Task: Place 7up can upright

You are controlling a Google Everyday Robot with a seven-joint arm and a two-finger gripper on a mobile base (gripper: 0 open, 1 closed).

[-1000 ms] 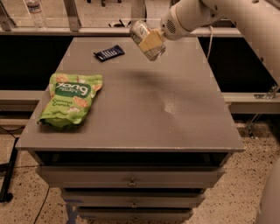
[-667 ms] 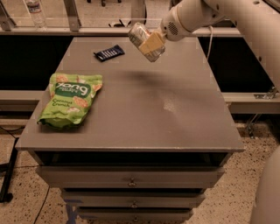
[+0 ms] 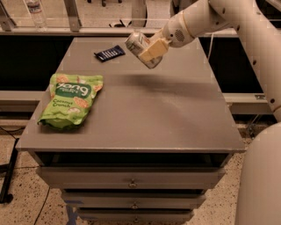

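Note:
The 7up can (image 3: pixel 139 46), a small silvery can with a pale label, hangs tilted in the air above the far middle of the grey table (image 3: pixel 145 114). My gripper (image 3: pixel 149 50) is shut on the can, its cream fingers (image 3: pixel 154 48) clamped across the can's side. The white arm reaches in from the upper right. The can's shiny end points up and to the left. Its shadow falls on the tabletop just below and to the right.
A green snack bag (image 3: pixel 70 101) lies flat on the left side of the table. A dark blue packet (image 3: pixel 109 53) lies at the far left-centre. Drawers (image 3: pixel 131 182) sit under the tabletop. A railing and a bottle (image 3: pixel 35 11) stand behind the table.
The gripper with the can has stayed at nearly the same place, shifting only slightly. The bag and packet have not moved.

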